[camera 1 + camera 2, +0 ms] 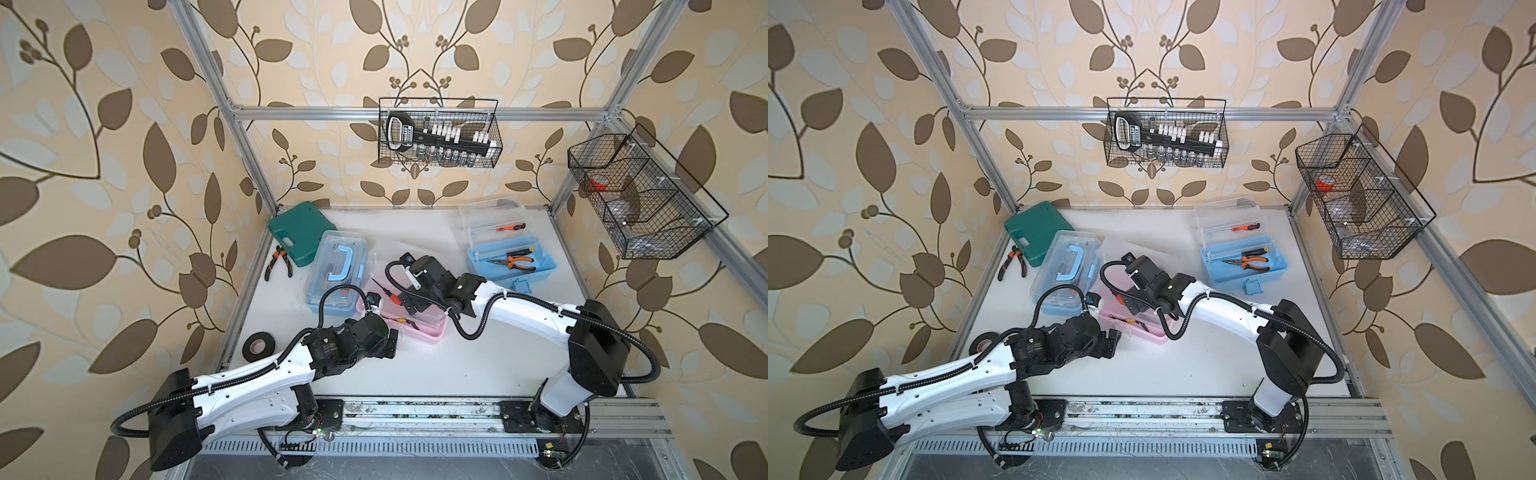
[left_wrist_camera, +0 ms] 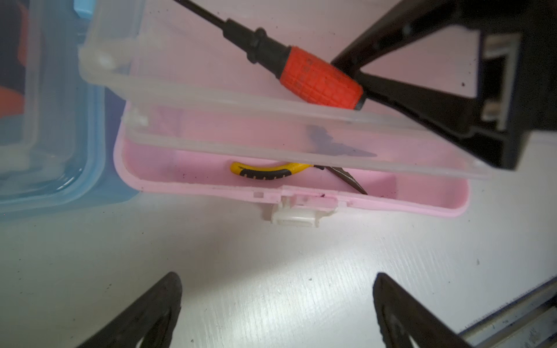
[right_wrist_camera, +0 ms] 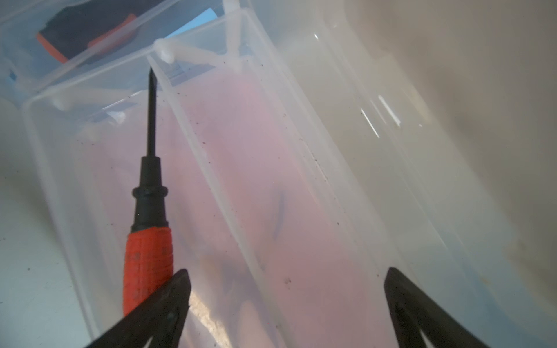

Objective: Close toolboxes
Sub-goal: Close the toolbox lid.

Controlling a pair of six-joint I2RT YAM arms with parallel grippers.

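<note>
Pink toolbox (image 1: 424, 334) partly beneath right arm (image 1: 523, 309)

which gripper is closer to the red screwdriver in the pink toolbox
Right. The right gripper has a finger beside the screwdriver; the left gripper is in front of the pink toolbox, apart.

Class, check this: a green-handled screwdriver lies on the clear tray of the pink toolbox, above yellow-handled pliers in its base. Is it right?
The screwdriver has a red handle, not green; the left wrist view shows it. It lies on the clear tray of the pink toolbox, above yellow-handled pliers in its base.
</note>
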